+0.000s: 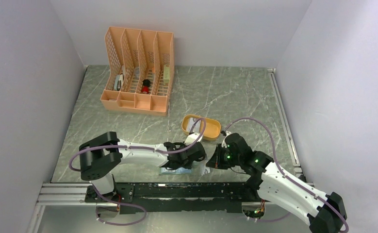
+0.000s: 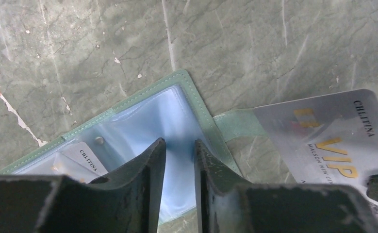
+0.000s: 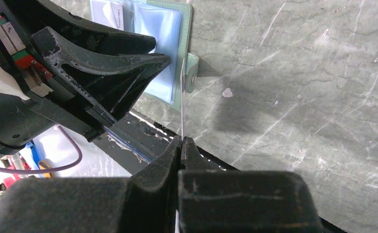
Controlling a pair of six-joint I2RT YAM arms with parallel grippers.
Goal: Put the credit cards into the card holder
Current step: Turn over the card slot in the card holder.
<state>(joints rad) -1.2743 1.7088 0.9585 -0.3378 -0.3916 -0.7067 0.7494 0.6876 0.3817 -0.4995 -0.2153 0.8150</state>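
Observation:
The sage-green card holder (image 2: 196, 102) lies open on the marble table, pale blue sleeves up, near the front edge (image 1: 177, 170). One credit card (image 2: 87, 158) sits in its left sleeve. My left gripper (image 2: 179, 144) hovers low over the right sleeve, open by a narrow gap with nothing between the fingers. A second credit card (image 2: 332, 141), silver with gold VIP lettering, is held just right of the holder, over its snap tab (image 2: 235, 124). My right gripper (image 3: 182, 139) is shut on this card (image 3: 182, 97), seen edge-on and pointing at the holder's (image 3: 167, 29) right edge.
A mustard-yellow oval tray (image 1: 211, 130) sits just beyond both grippers. A peach lattice desk organizer (image 1: 138, 73) stands at the back left with small items in it. The table's front rail (image 1: 177, 191) runs right in front of the holder. Grey walls close in both sides.

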